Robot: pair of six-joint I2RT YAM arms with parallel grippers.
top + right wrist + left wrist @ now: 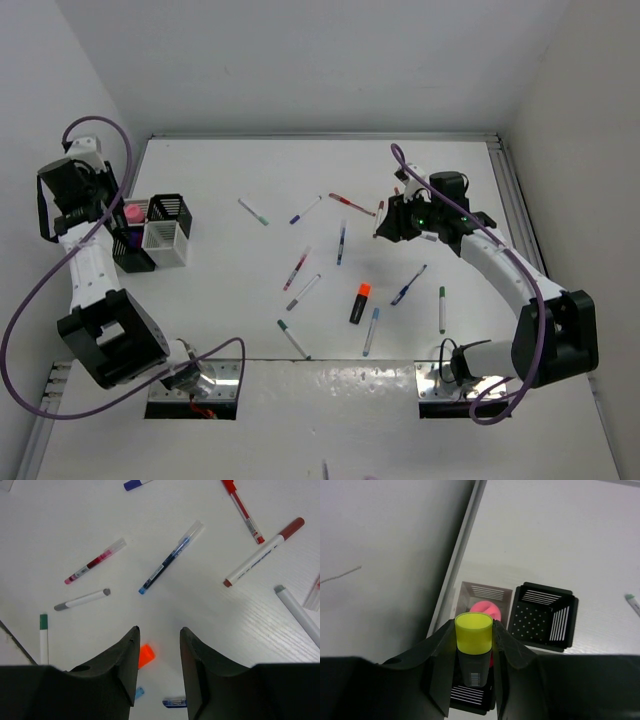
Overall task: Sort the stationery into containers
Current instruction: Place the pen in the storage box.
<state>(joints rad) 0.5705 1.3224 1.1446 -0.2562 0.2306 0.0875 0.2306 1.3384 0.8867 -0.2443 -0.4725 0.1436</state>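
Note:
My left gripper (474,630) is shut on a chunky yellow highlighter (474,634), cap up, held above the black mesh containers (545,615) at the table's left edge. A chunky pink object sits in the container (485,591) just beyond the highlighter. A white container (165,242) sits next to the black ones (170,208). My right gripper (159,632) hovers open and empty over loose pens: a blue pen (170,560), a red pen (243,511), a brown-capped marker (262,554). The orange-black highlighter (360,303) lies mid-table, its orange cap (146,656) beside the right gripper's left finger.
More pens lie scattered across the table's middle: a pink one (95,562), a grey-tipped marker (82,600), a green-capped marker (44,637) and a green pen (441,308) on the right. A wall (380,555) rises close along the left edge by the containers.

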